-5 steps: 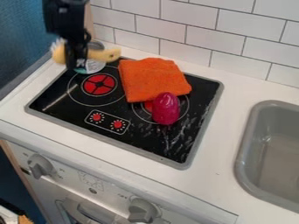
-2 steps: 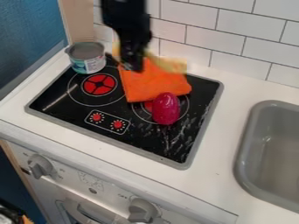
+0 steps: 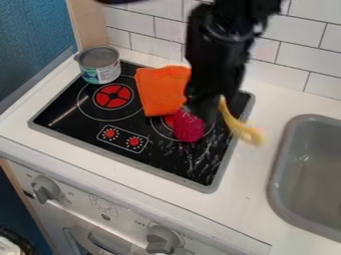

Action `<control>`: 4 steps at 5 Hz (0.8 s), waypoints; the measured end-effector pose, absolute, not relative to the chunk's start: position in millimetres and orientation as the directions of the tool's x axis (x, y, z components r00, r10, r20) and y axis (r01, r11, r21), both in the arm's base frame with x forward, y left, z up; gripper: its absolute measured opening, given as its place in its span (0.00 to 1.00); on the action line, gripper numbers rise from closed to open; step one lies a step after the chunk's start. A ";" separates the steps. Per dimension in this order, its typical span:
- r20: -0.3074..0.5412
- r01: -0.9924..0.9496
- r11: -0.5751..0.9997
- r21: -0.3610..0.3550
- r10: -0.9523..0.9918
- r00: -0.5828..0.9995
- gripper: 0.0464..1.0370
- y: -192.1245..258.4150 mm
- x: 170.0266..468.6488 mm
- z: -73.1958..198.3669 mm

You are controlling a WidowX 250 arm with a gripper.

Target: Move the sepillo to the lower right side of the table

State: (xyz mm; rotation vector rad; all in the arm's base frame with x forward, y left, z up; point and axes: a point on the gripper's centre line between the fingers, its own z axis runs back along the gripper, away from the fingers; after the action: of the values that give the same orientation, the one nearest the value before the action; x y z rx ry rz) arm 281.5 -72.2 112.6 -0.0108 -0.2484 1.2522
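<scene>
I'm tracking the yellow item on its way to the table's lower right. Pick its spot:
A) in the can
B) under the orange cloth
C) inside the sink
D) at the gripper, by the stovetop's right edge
D: the yellow item is at the gripper, by the stovetop's right edge.

From my screen the light looks soft and even, with pale streaks of glare on the black stovetop (image 3: 86, 130). The arm (image 3: 216, 50) and the yellow brush (image 3: 241, 128) are smeared by motion blur; the wall tiles (image 3: 279, 64) look reasonably clear to me.
</scene>
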 end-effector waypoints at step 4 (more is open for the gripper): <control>0.116 -0.739 0.673 0.022 0.732 0.671 0.48 -101.2 299.9 47.0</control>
State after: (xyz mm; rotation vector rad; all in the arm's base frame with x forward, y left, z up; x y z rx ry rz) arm 299.9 -101.2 47.0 0.0687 -0.0999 0.8295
